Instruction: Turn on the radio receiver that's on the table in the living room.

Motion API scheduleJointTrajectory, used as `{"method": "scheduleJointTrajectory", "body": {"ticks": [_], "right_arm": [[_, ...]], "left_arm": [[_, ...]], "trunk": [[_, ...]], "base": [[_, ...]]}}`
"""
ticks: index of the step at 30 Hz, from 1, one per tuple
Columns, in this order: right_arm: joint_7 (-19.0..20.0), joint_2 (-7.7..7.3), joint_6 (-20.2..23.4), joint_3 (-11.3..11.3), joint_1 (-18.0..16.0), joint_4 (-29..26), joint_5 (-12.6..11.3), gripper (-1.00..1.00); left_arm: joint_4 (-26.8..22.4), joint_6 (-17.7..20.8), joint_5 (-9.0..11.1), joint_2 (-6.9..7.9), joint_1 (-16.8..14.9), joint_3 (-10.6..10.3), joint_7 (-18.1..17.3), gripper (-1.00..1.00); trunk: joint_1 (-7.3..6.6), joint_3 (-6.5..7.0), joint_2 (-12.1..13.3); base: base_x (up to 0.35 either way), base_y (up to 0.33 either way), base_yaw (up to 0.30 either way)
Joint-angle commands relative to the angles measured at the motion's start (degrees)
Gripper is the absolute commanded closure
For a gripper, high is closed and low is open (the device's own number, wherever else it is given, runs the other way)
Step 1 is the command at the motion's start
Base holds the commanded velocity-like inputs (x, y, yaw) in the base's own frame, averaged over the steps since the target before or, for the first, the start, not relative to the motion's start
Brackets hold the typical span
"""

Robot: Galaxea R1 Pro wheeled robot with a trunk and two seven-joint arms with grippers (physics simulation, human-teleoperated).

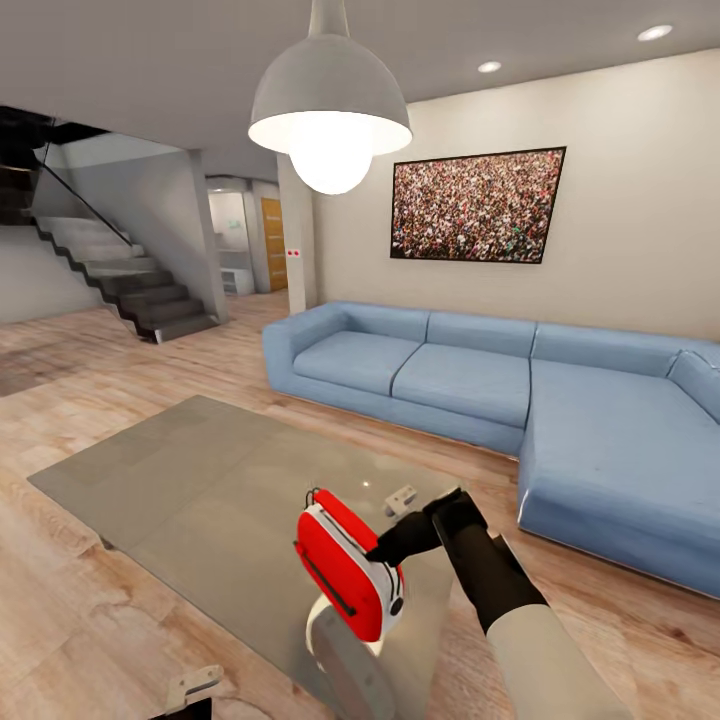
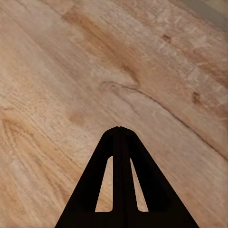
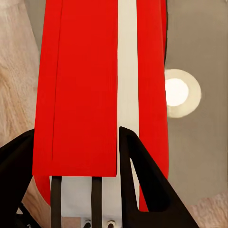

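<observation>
Over the near edge of the table: right gripper [image 1: 385, 550] is holding the small bright-red radio receiver with a white-grey end panel [image 1: 347, 562] lifted clear of the top, tilted.
Radio: red shell with a white stripe is running between the black fingers [image 3: 142, 185] in the right wrist view; dark strip along one side; no readable writing or brand is showing.
Right gripper: fingers are spread around the radio body, pinching it from both sides.
Left gripper [image 2: 119, 129]: fingertips are pressing together, nothing between them, pointing down at light wood floor [image 2: 71, 71].
Table: large low rectangular table with a glossy grey-brown glass-like top [image 1: 200, 480] is sitting on the wood floor, reflecting the lamp as a bright disc [image 3: 176, 92].
Surroundings: blue L-shaped sofa [image 1: 520, 390] is standing just beyond the table; framed crowd picture [image 1: 478, 205] is hanging on the beige wall; white dome pendant lamp [image 1: 330, 110] is glowing overhead; grey staircase [image 1: 130, 275] is rising at far left.
Containers: cannot tell of any.
</observation>
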Motion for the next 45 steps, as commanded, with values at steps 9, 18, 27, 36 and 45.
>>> {"method": "scheduleJointTrajectory", "body": {"ticks": [9, 18, 27, 36, 45], "right_arm": [[-0.1, 0.0, -1.0, 0.0, 0.0, 0.8, -2.3, 1.0], [-0.1, 0.0, -1.7, 0.0, 0.0, 1.0, -2.3, 1.0], [-0.1, 0.0, -2.1, 0.0, 0.0, 1.1, -2.3, 1.0], [-0.4, -0.01, -2.1, 0.0, 0.0, 1.1, -2.3, 1.0], [-0.5, 0.0, -2.1, 0.0, 0.0, 1.1, -2.3, 1.0]], "left_arm": [[0.0, 0.0, 0.0, 0.06, 0.0, 0.0, 0.0, 1.0], [0.0, 0.0, 0.0, 0.07, 0.0, 0.0, 0.0, 1.0], [0.0, 0.0, 0.0, 0.09, 0.0, 0.0, 0.0, 1.0], [0.0, 0.0, 0.0, 0.0, 0.0, 0.0, 0.0, 1.0], [0.0, 0.0, 0.0, 0.08, 0.0, 0.0, 0.0, 1.0]], "trunk": [[0.0, 0.0, 0.0], [1.1, -0.89, -2.0], [2.63, -2.15, -4.8], [2.63, -2.15, -4.8], [4.39, -3.59, -8.0]], "base": [[0.0, 0.0, 0.0], [0.0, 0.0, 0.0], [0.0, 0.0, 0.0], [0.0, 0.0, 0.0], [0.0, 0.0, 0.0]]}}
